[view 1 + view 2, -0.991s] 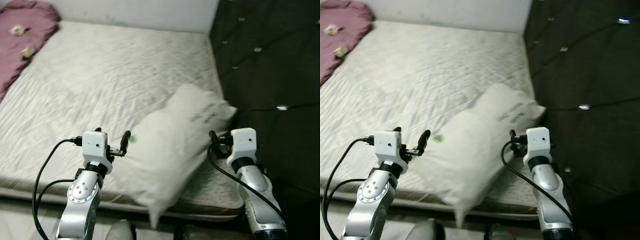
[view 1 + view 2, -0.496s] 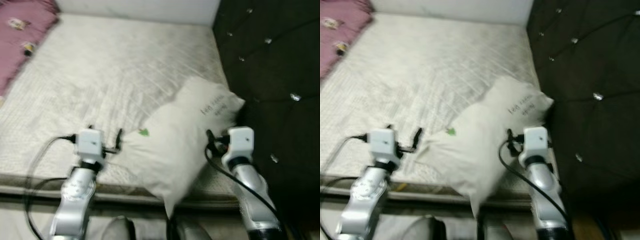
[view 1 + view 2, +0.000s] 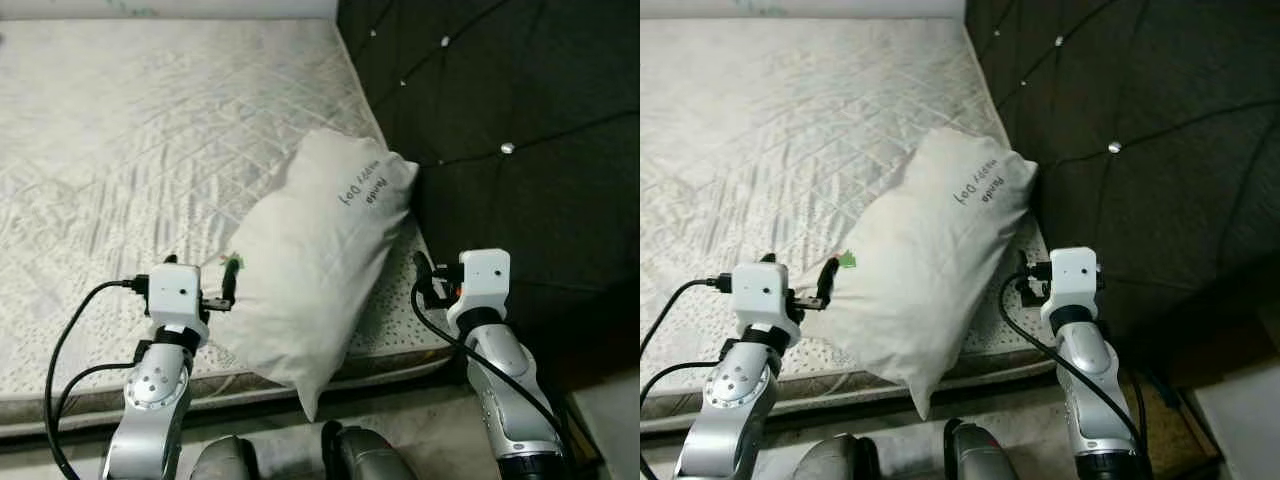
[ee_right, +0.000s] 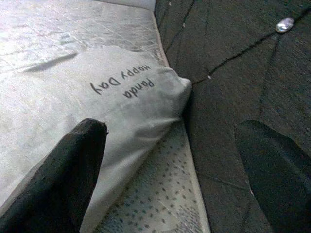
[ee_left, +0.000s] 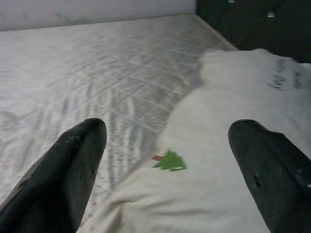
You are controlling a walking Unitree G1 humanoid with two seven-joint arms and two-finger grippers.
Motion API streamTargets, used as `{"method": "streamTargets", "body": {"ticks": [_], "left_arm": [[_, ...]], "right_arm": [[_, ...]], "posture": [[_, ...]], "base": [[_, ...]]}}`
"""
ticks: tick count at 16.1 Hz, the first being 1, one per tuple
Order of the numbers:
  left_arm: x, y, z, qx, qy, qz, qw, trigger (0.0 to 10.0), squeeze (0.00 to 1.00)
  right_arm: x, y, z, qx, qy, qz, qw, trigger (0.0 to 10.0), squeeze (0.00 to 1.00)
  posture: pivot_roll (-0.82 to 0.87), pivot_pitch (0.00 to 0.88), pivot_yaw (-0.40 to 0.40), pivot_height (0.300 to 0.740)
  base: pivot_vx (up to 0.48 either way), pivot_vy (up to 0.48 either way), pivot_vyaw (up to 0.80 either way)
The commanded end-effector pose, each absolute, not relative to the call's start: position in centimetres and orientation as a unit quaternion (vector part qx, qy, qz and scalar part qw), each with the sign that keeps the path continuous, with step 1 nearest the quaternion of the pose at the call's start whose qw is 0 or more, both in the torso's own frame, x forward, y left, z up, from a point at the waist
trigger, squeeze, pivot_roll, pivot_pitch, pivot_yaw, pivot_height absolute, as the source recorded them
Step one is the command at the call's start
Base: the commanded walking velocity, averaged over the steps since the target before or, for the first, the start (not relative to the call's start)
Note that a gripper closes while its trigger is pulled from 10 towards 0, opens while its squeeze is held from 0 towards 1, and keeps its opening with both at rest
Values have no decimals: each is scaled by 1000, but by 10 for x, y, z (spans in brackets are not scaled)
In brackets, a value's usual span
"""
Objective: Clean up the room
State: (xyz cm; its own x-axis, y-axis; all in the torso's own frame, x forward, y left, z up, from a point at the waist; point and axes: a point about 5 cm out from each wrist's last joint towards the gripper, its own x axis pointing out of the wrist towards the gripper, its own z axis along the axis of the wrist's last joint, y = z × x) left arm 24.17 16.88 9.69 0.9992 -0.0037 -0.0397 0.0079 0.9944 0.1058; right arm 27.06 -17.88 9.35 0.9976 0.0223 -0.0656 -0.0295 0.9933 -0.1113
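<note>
— Pillow [image 3: 310,270] first: where does it lie?

— White, on the near right part of the bed [image 3: 130,150], slanted. Its far corner leans against the dark tufted headboard [image 3: 500,130] on the right, and its near corner hangs past the mattress edge toward the floor. Writing reading "Panda Happy Day" [image 4: 122,83] sits near the far corner, and a small green tree is printed near its left edge.

— And the left hand?

— Left hand [image 3: 229,283] is raised over the near edge of the bed, right at the pillow's left edge, beside the green tree. In the left wrist view its two black fingers [image 5: 68,170] stand wide apart, with the pillow's edge and the tree lying between them and nothing pinched. I cannot tell whether a fingertip touches the fabric.

— The right one?

— Right hand [image 3: 424,277] is up on the other side, near the pillow's right edge, just by the gap where mattress meets headboard. Its fingers [image 4: 63,179] are spread too; in the right wrist view one lies over the pillow's side and the other over the dark headboard, gripping nothing.

— So the pillow is between the two?

— Yes, it lies between the hands, left one close against its edge, right one just beside it. Quilted mattress stretches bare and pale to the far left, and black cables [image 3: 70,350] loop down from both wrists
</note>
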Motion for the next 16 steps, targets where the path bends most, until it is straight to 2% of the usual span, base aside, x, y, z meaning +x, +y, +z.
{"method": "streamTargets", "body": {"ticks": [1,4,10,13,16], "left_arm": [[239,173,98,61,13,14,998,10000,0],[238,175,96,66,19,21,997,10000,0],[243,170,98,79,9,16,997,10000,0],[247,169,99,58,4,16,998,10000,0],[248,168,99,61,4,16,998,10000,0]], "right_arm": [[268,-180,94,-44,26,10,999,10000,0],[267,-179,95,-38,23,10,999,10000,0],[269,-177,97,-35,18,22,999,10000,0],[270,-176,98,-36,15,32,999,10000,0],[271,-175,97,-39,16,36,998,10000,0]], "posture": [[3,144,-38,740],[2,138,-36,740],[-5,125,-42,673],[-9,121,-48,640],[-7,121,-51,640]], "base": [[0,0,0],[0,0,0],[0,0,0],[0,0,0],[0,0,0]]}}
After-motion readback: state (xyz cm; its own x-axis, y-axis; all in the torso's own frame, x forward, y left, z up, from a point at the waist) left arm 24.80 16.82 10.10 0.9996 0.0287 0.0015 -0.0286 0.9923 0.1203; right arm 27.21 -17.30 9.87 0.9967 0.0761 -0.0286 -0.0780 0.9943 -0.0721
